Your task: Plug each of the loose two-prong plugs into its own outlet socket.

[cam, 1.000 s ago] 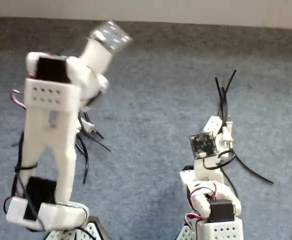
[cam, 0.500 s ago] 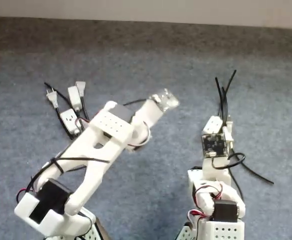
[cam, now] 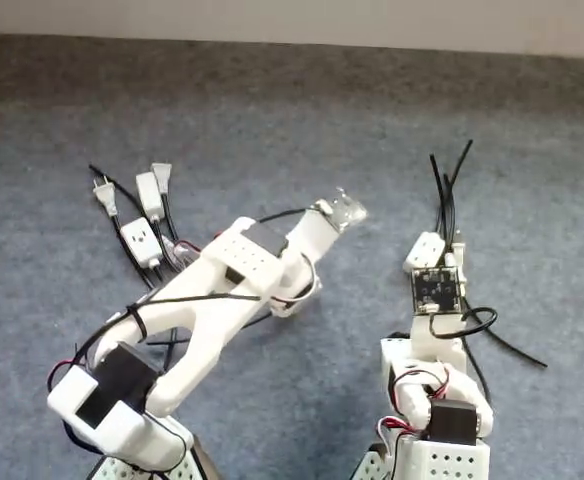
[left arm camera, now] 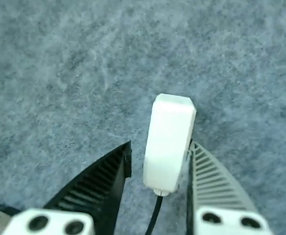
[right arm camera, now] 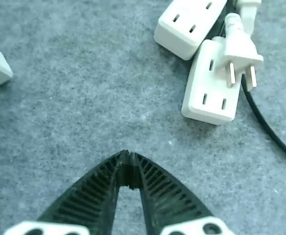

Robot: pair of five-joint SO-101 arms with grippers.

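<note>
Plug (right arm camera: 241, 56) lies loose beyond the pinched-together right tool (right arm camera: 128, 161). Left tool (left arm camera: 160, 147) sits wide around a white block (left arm camera: 168, 137). Backing away from it looks next.

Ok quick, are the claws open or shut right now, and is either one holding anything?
Left gripper: open around a white corded block, not clamped on it.
Right gripper: shut, holding nothing.

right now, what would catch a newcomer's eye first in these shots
A white rectangular plastic block on a black cord sits between the open fingers of the left claw, over the grey carpet. Near the shut right claw, a white two-prong plug lies partly over a white two-slot outlet socket, with a second socket alongside.
</note>
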